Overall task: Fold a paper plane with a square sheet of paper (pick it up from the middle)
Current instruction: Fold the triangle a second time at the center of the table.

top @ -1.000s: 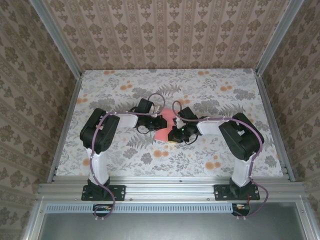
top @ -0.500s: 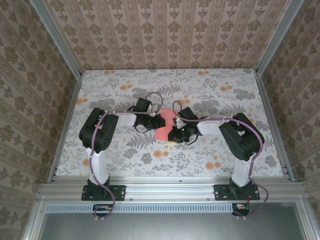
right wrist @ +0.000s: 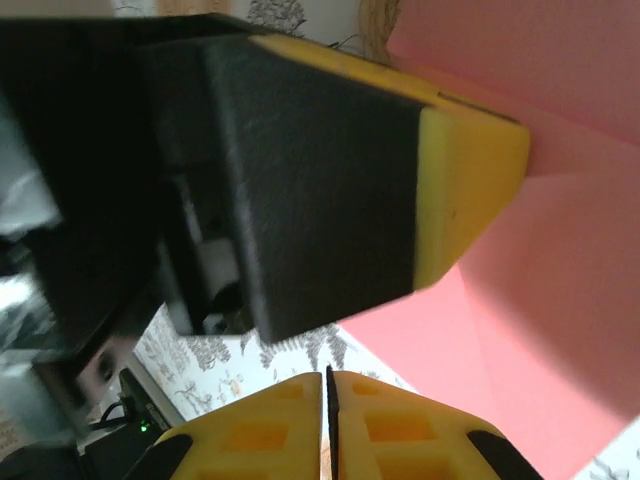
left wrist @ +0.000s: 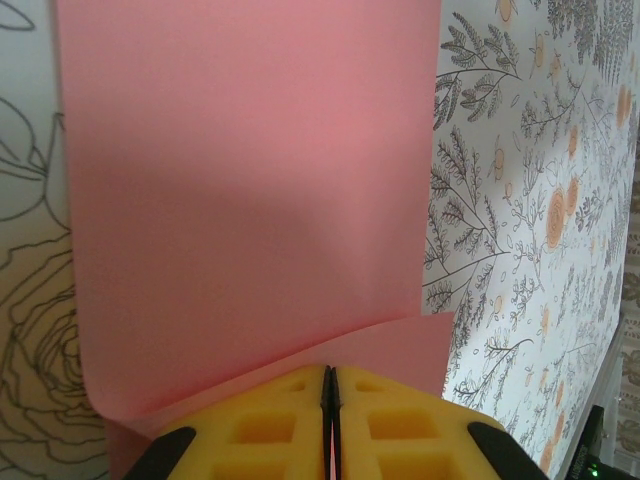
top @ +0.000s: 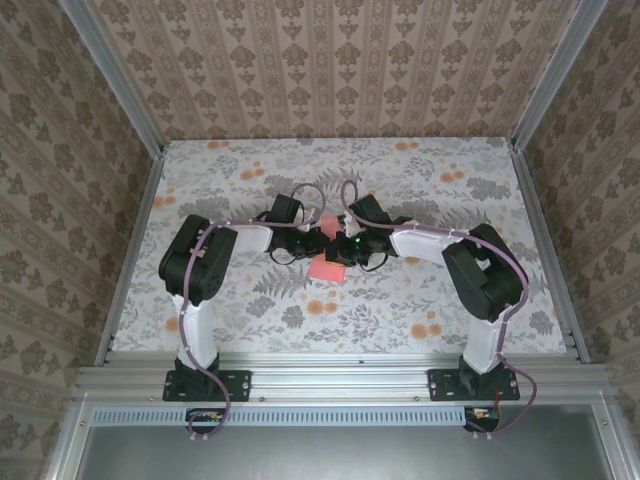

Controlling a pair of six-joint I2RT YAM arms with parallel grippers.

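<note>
While both arms are reaching in toward the middle of the table (top: 470, 310), elbows out and wrists nearly meeting, my left gripper (left wrist: 330, 372) is pinching the square sheet of paper (left wrist: 250, 180). Pads are pressing together on a folded edge, with the rest of the pink sheet stretching ahead of them. My right gripper (right wrist: 326, 375) is sitting pressed closed too, just beside the left one and facing it, with the sheet running off to the near and far sides. Can't tell whether any paper is caught in the right pads. From above, both wrists are covering the sheet's middle, and pink is peeking out on the near and far sides. One left finger (right wrist: 465, 190) is looming blurred across the right wrist view.
</note>
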